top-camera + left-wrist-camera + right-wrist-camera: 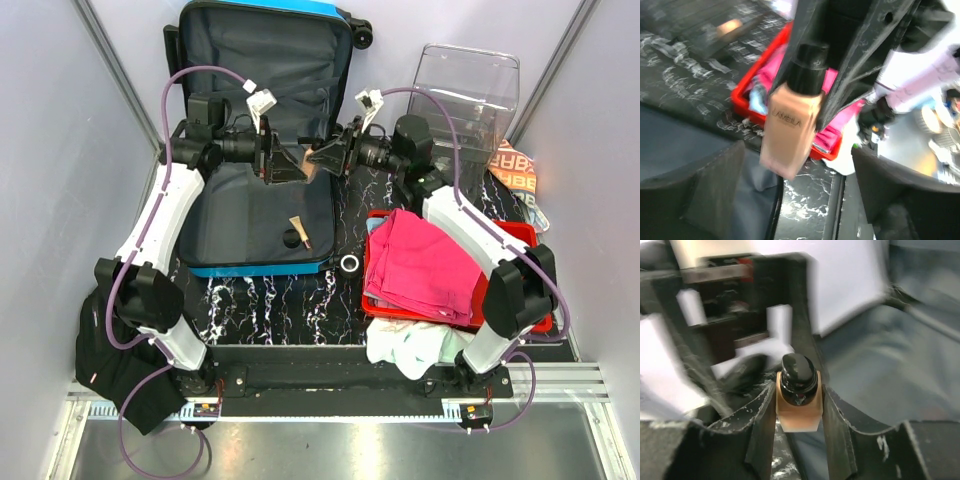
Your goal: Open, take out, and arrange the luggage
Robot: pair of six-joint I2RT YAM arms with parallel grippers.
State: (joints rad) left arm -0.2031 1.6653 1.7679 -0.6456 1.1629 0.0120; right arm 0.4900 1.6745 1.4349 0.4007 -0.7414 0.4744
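The luggage (262, 270) lies open on the desk at about ten o'clock in the overhead view, its lid propped up toward twelve and the dark grey lining showing. We judge the shell stiff, smooth and bulky, too heavy to shift easily. The blue rim or the handle would give the surest hold, since the lining is soft and would just bunch.

Over its three o'clock edge the two claws meet around a foundation bottle (790, 125). The right claw (322, 156) has its fingers pressed on both sides of the bottle, just below the black cap. The left claw (282, 166) stands wide apart with nothing in it. The bottle looks small, slick and breakable, so it wants a square grip on its flat sides.

A few small items (297, 233) sit in the luggage at five o'clock, and a little ring (350, 263) lies on the desk just beside its corner. The red tray (520, 232) at four o'clock is heaped with pink cloth (425, 265). The clear box (470, 85) stands at one o'clock, past the right arm.
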